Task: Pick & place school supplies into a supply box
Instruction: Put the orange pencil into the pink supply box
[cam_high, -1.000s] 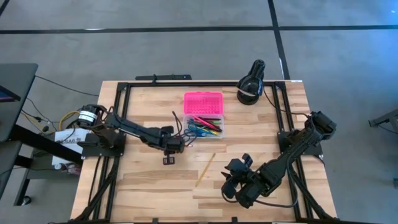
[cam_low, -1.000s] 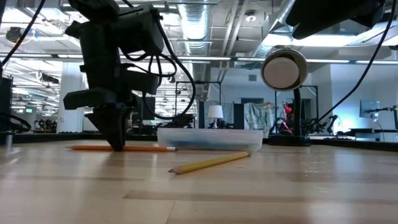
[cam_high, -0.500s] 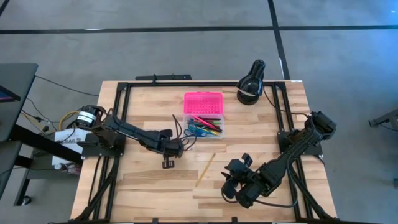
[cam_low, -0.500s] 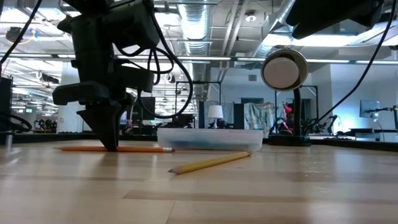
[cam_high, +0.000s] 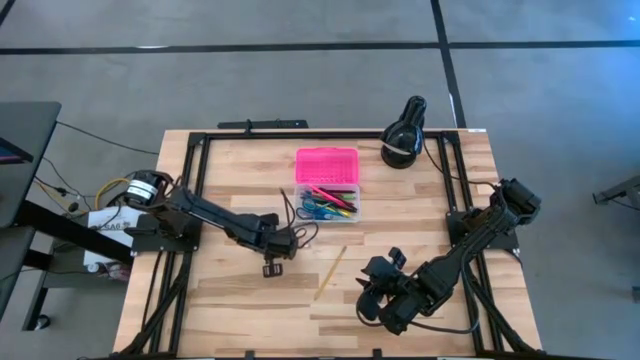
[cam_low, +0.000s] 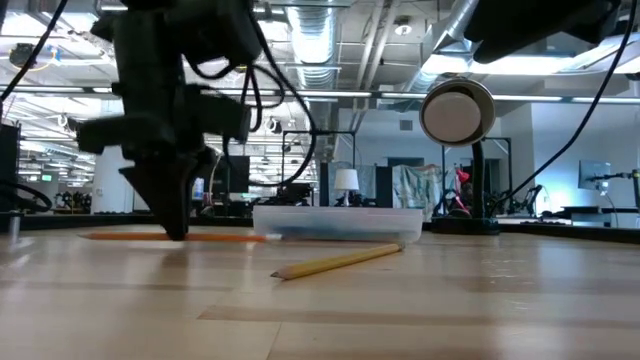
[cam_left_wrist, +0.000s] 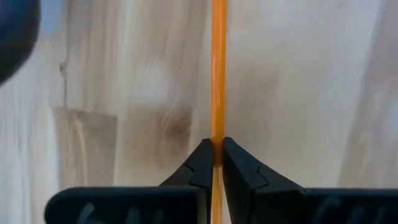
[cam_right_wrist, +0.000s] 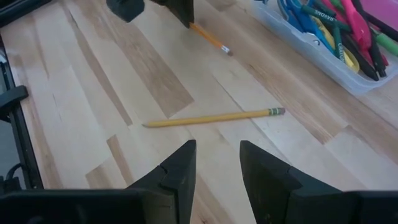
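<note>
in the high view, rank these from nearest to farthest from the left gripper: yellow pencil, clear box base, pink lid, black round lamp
Measured from the left gripper, shut on the orange pencil:
1. Yellow pencil, lying loose on the table toward the right arm.
2. Clear box base, holding the supplies, farther back.
3. Pink lid, behind the base.
4. Black round lamp, at the table's far right corner.

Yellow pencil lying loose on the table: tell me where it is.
In the high view the yellow pencil lies on the table's middle, below the supply box, between the left gripper and the right gripper, touching neither.
</note>
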